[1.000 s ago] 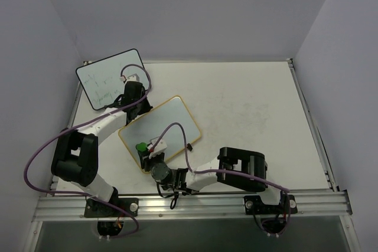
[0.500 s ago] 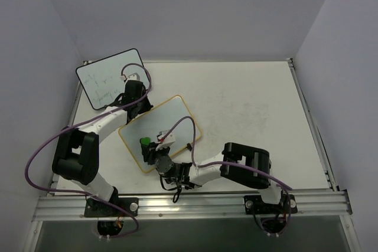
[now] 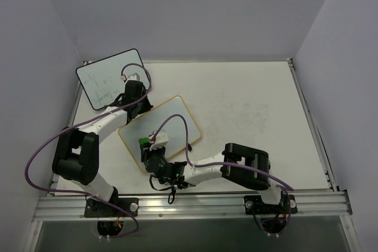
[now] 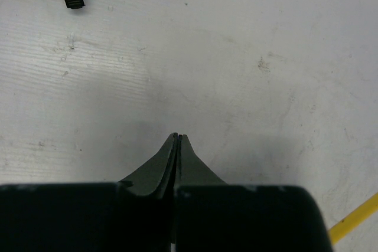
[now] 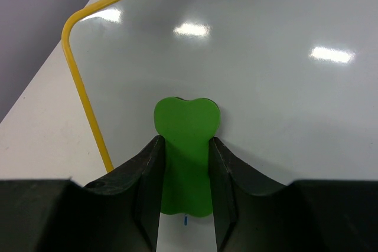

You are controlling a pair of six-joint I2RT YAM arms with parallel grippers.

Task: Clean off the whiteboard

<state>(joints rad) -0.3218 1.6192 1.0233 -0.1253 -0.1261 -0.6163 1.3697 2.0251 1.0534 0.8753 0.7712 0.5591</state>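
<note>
white table (image 3: 248,104); right gripper (image 5: 184,141) clamps a green eraser (image 5: 186,117) on the whiteboard (image 5: 271,92); left gripper (image 4: 178,137) closed, empty

The right tool (image 5: 184,141), clamped on the green eraser (image 5: 186,123), has pushed it forward over the whiteboard (image 5: 283,104), then slightly to the tool's left, while the wrist (image 3: 156,163) behind the tool swung left.

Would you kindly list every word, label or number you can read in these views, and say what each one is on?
No text here can be read.
On the black-framed whiteboard: faint green marks, too small to read.
On the yellow-framed whiteboard: no writing on the part that shows.
On the green eraser: no label visible.
</note>
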